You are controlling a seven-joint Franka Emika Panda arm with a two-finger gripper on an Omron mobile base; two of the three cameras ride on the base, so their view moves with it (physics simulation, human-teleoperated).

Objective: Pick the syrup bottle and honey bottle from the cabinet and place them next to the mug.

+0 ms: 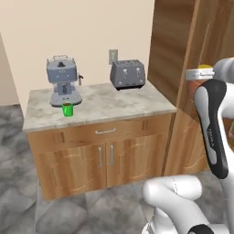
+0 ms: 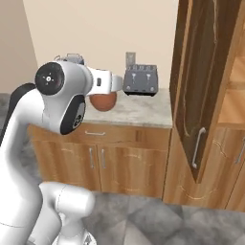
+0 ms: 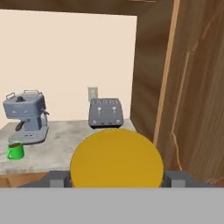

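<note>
At the bottom centre of the hand view, the honey bottle (image 3: 117,158) sits between the gripper (image 3: 116,178) tips — jaws part-open, closed on its round body, yellow lid toward the camera. The mug (image 3: 15,151) waits at lower left, in front of the coffee machine (image 3: 25,116). Risks, as I judge: the round jar slipping, or catching the cabinet (image 3: 192,87) door on the right.

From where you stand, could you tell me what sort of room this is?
Most likely a kitchen, a rendered one: an espresso machine and a toaster stand on a stone counter over wooden cupboards, with a green mug in front of the machine.
</note>
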